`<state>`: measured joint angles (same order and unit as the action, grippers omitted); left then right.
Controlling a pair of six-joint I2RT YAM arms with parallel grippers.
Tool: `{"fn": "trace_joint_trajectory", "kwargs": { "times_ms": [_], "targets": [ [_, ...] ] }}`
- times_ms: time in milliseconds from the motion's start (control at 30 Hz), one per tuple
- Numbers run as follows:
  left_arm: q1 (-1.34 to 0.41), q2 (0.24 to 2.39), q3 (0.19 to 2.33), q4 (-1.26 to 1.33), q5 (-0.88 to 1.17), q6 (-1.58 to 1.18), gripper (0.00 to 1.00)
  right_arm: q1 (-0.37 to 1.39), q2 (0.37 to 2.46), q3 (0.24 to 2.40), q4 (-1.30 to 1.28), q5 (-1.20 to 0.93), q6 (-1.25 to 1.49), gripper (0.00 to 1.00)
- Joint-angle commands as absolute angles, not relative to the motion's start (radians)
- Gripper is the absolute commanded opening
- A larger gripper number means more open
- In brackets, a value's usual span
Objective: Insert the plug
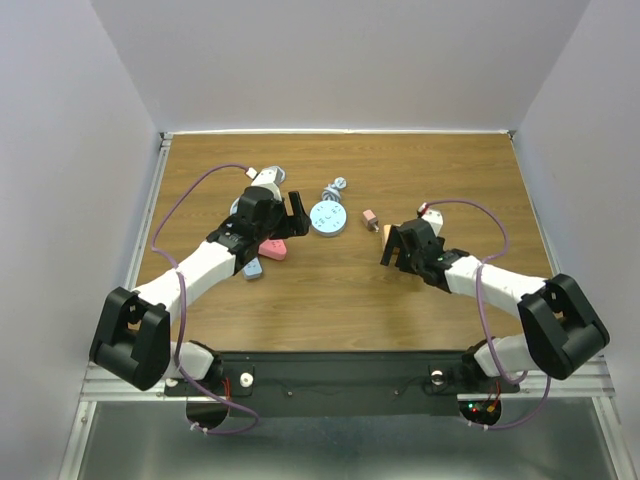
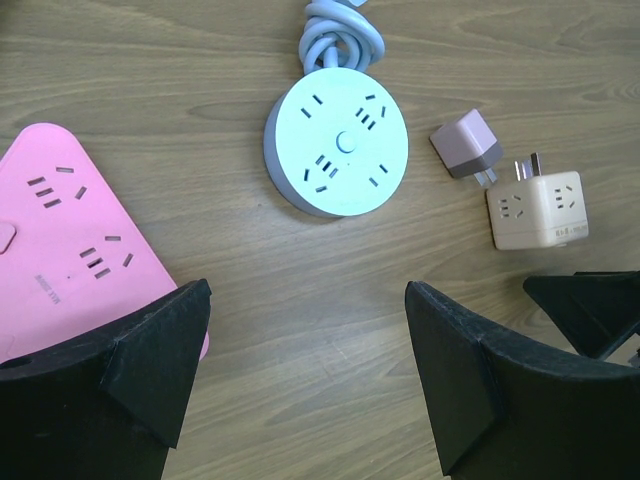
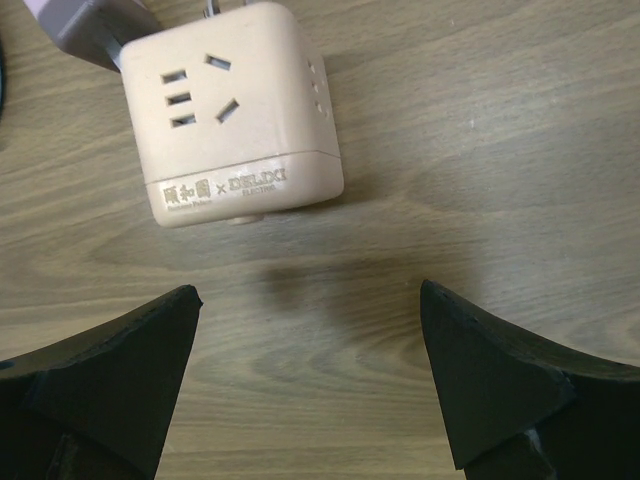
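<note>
A round light-blue socket hub (image 1: 328, 217) lies on the wooden table, also in the left wrist view (image 2: 337, 140), its coiled cable (image 2: 338, 35) behind it. Right of it lie a small purple plug adapter (image 2: 465, 145) and a beige cube socket (image 2: 537, 208) with prongs. The cube fills the top of the right wrist view (image 3: 232, 125), with the purple adapter (image 3: 85, 25) at its corner. My left gripper (image 2: 310, 340) is open and empty, just short of the hub. My right gripper (image 3: 310, 340) is open and empty, just short of the cube (image 1: 386, 229).
A pink triangular power strip (image 2: 60, 250) lies under the left gripper's left finger, seen also from above (image 1: 272, 249). A small light-blue item (image 1: 253, 270) lies beside it. The right gripper's finger (image 2: 590, 305) shows at the left wrist view's right edge.
</note>
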<state>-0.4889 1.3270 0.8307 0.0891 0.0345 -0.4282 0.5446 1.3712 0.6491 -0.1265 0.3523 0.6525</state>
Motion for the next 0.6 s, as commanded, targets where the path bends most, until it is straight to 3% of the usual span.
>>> {"fn": "trace_joint_trajectory", "kwargs": {
  "times_ms": [0, 567],
  "targets": [
    [-0.491, 1.327, 0.851, 0.133, 0.035, -0.414, 0.89, 0.549, 1.381, 0.629, 0.037, 0.393, 0.669, 0.96],
    [-0.491, 1.356, 0.861, 0.132, 0.041, -0.414, 0.9, 0.548, 1.499, 0.525, 0.368, 0.377, 0.661, 0.92]
  ]
}}
